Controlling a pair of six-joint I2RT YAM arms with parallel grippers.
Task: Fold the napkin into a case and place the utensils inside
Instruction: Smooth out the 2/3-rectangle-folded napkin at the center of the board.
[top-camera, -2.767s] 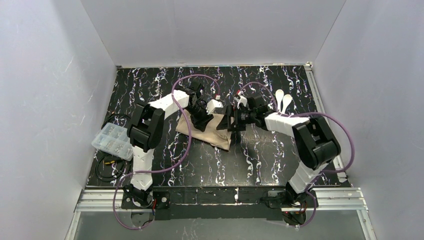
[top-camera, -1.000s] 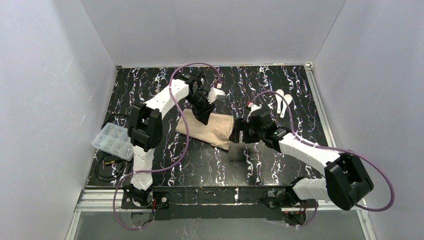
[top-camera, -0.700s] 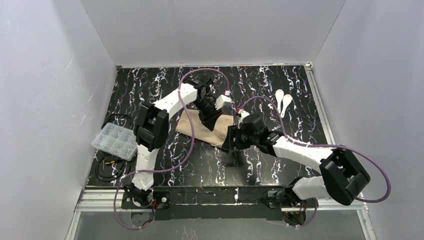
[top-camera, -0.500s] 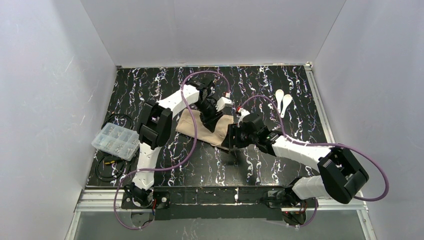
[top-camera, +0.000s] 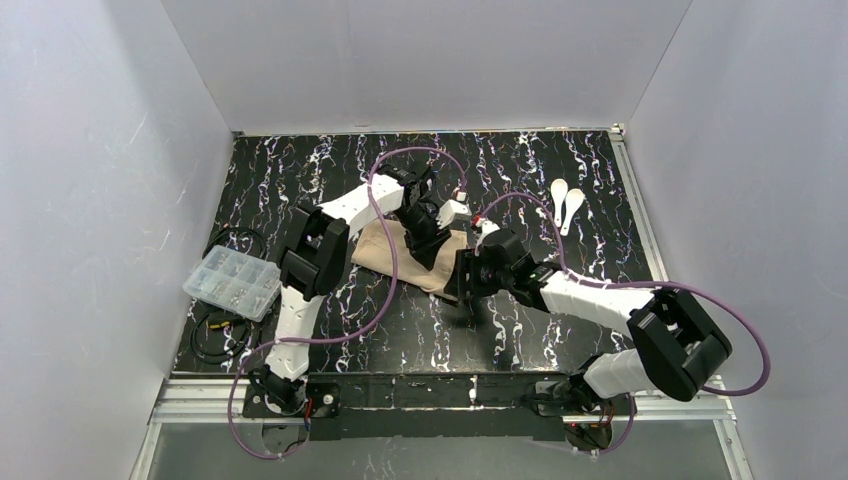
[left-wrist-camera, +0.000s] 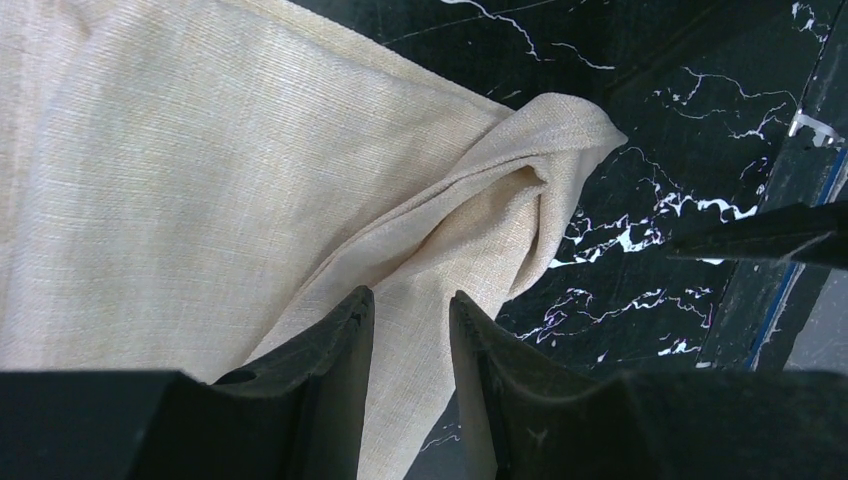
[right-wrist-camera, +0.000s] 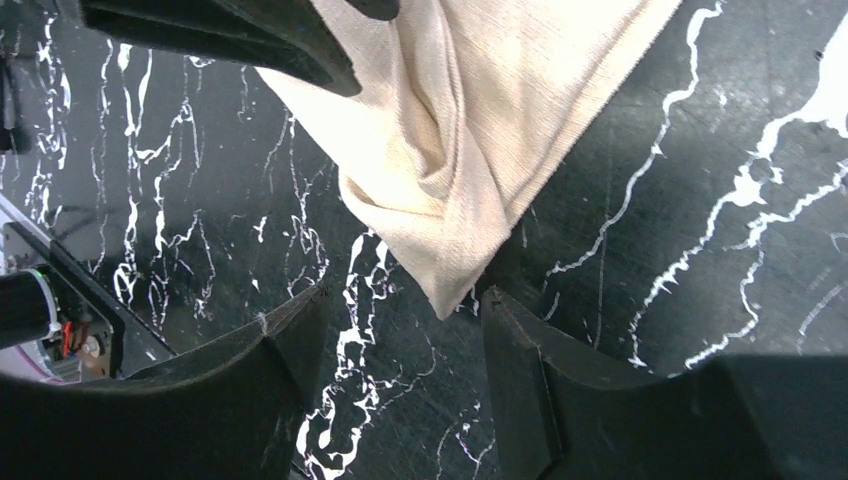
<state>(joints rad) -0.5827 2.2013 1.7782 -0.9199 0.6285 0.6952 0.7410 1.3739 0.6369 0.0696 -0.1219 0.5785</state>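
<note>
A clear compartment box (top-camera: 228, 282) sits beside coiled black cables (top-camera: 212, 328)

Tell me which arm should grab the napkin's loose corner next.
Right. The right end effector is open with the napkin corner tip between its fingers; the left end effector is empty, partly open over the napkin.

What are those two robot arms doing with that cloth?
They are folding a napkin into a little pocket for the spoons. The left claw is partly open over the napkin near one corner. The right claw is open around that corner's tip, not gripping it. The two white spoons lie off to the side on the table, not in the napkin yet.
</note>
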